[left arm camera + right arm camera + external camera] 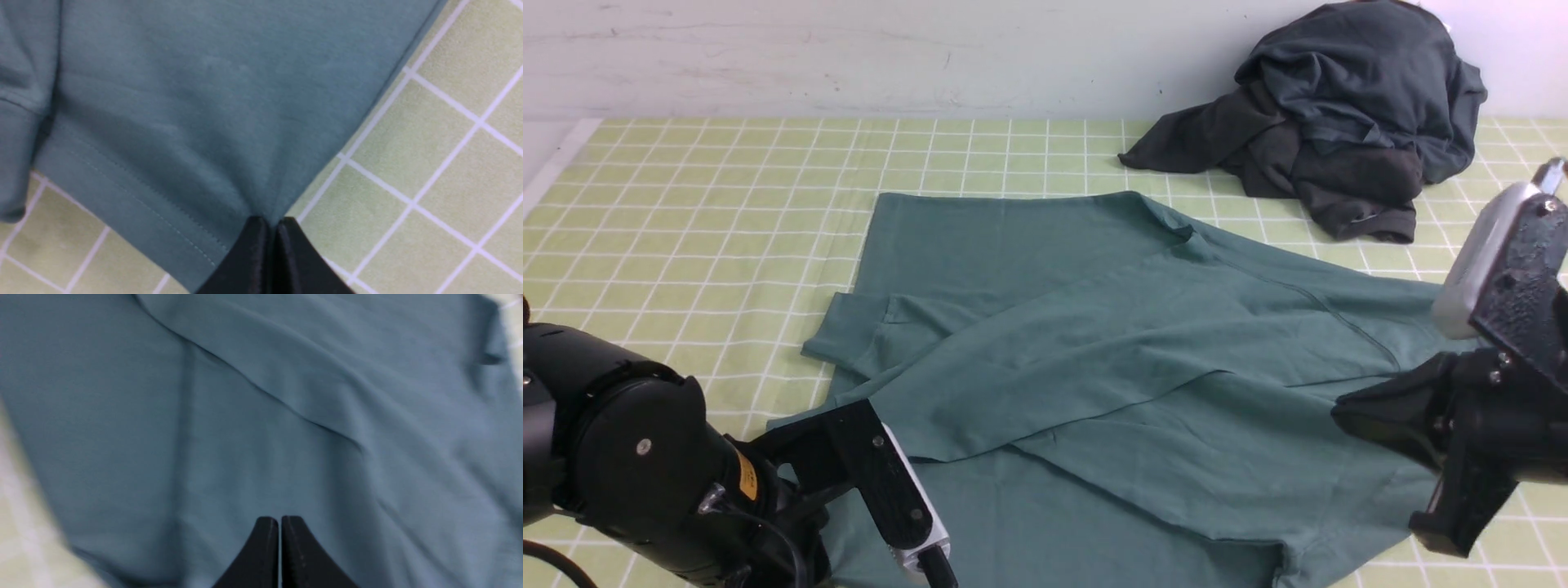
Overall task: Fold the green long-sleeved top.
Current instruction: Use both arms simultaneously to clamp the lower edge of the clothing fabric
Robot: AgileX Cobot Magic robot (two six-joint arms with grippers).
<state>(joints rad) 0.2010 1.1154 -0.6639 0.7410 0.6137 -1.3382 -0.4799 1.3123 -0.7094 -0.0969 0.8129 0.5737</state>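
Note:
The green long-sleeved top [1094, 351] lies spread on the checked table cloth, with its sleeves folded across the body. My left gripper [780, 431] is at the near left, shut on the top's hem corner. In the left wrist view the stitched hem of the top [171, 122] narrows into the closed tips of that gripper [269, 222]. My right gripper [1341, 412] is at the right, over the top's right side. In the right wrist view this gripper [280, 519] is shut above smooth fabric of the top [245, 416], with no cloth between the jaws. The view is blurred.
A heap of dark charcoal-grey garments [1339, 114] lies at the back right against the wall. The yellow-green checked cloth [711, 212] covers the table. Its left edge [556, 167] shows at the far left.

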